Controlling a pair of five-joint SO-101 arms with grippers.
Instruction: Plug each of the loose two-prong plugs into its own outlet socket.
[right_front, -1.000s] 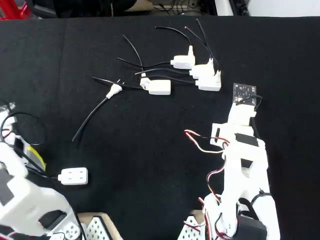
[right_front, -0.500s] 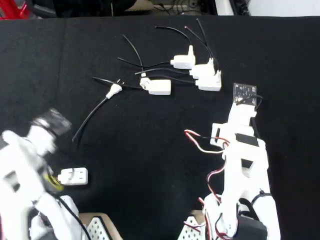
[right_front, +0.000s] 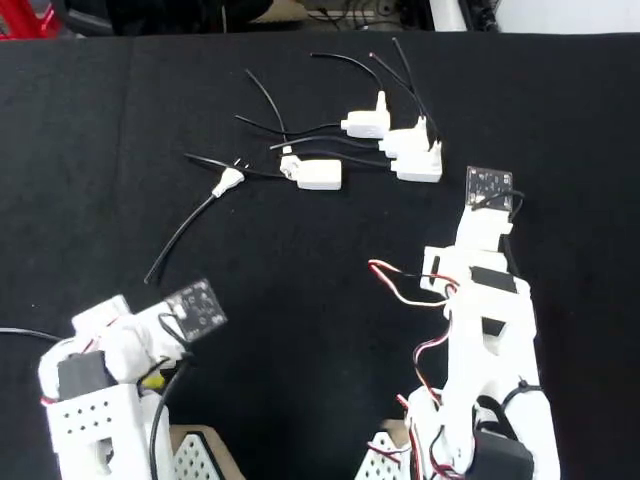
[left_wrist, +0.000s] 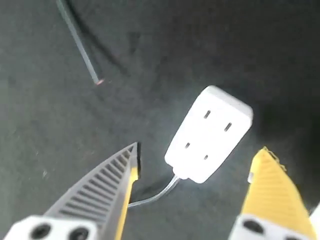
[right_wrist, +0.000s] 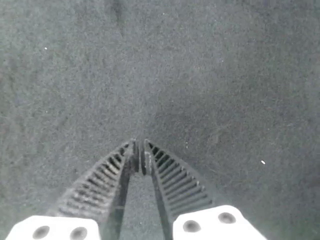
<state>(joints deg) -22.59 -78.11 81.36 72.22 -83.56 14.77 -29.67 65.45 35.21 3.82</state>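
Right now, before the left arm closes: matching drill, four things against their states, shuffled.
1. left gripper
2. right gripper
3. outlet block
4. loose plug

A. shut, over bare black cloth
B. lying loose, in no socket
C. open, one finger to each side of the block
D. white, slots empty

Pairs: 1-C, 2-A, 3-D, 4-B

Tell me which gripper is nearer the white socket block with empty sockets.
Left. The left gripper hangs open above the socket block, a finger each side. The right gripper is shut over bare cloth, well off.
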